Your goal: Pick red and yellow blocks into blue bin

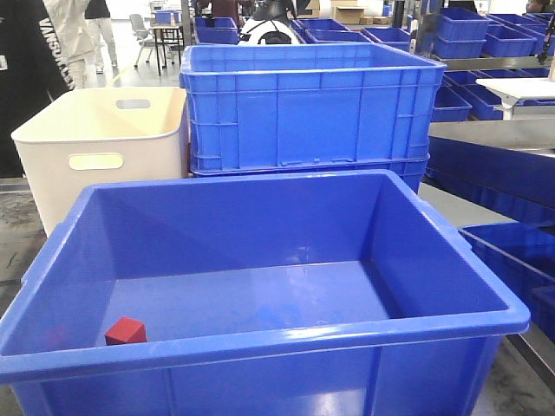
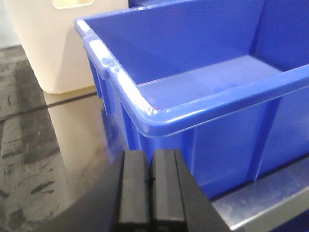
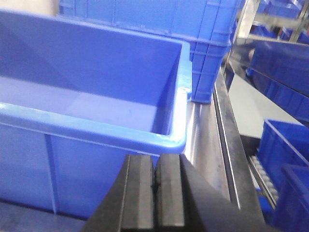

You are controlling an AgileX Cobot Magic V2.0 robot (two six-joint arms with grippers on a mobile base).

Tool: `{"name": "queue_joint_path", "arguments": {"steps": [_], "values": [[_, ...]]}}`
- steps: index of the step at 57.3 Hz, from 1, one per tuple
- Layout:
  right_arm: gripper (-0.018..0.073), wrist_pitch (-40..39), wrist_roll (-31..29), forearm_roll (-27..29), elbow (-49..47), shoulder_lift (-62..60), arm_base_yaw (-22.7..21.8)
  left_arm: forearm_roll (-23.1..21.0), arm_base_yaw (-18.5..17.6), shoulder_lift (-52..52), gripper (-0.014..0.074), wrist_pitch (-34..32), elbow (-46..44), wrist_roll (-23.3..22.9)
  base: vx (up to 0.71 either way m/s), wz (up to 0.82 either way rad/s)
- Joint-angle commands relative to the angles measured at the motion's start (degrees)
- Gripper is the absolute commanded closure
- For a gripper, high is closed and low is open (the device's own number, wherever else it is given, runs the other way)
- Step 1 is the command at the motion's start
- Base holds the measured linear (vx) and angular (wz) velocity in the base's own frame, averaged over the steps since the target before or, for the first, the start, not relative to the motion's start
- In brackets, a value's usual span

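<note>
You are looking down into the blue bin (image 1: 260,260), where the red cube (image 1: 126,330) sits on the floor in the near left corner, one edge turned toward you; being a cube, it has no long axis. The yellow brick is not visible in any view. Your left fingers (image 2: 150,181) hang pressed together, empty, just outside that near left corner, nearer the cube. Your right fingers (image 3: 155,186) are likewise closed and empty, outside the near right corner.
</note>
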Motion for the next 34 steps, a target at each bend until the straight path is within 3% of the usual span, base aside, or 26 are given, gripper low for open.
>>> {"name": "queue_joint_path", "arguments": {"steps": [1,34], "values": [[0.057,-8.39,0.52,-0.63,0.82,-0.95,-0.15,-0.31,0.04,-0.45,0.0597,-7.01,-0.97,-0.64,0.0,0.0],[0.057,-5.11,0.52,-0.46,2.78,-0.98,-0.15,-0.1,0.04,-0.53,0.0597,-6.5,-0.64,-0.54,0.0,0.0]]}}
